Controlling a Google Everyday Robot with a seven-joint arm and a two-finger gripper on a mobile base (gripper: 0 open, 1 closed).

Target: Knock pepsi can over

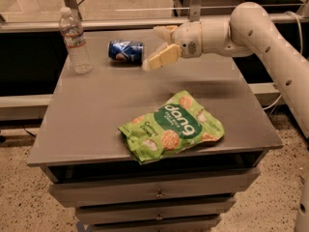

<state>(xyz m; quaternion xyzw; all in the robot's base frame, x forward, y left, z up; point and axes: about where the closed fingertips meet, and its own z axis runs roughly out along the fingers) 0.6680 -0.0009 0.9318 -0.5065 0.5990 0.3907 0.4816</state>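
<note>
Shows the pepsi can (125,51) lying on its side at the back of the grey desk (96,110), long axis running left to right, dark blue side toward the camera. Puts the claw (151,48) just right of the can, above the desk top, its two pale fingers (161,57) spread apart and pinching nothing; lower fingertip right by the can's end, contact impossible to judge. Traces the white arm (251,28) from the claw out to the right edge of the scene. Places a clear water bottle (75,42) upright near the back left corner, left of the can and apart from it. Finds a green Dang snack bag (171,127) lying flat toward the front edge, well apart from both can and claw. Reveals drawers (157,193) stacked below the desk top, speckled floor (19,202) underneath
</note>
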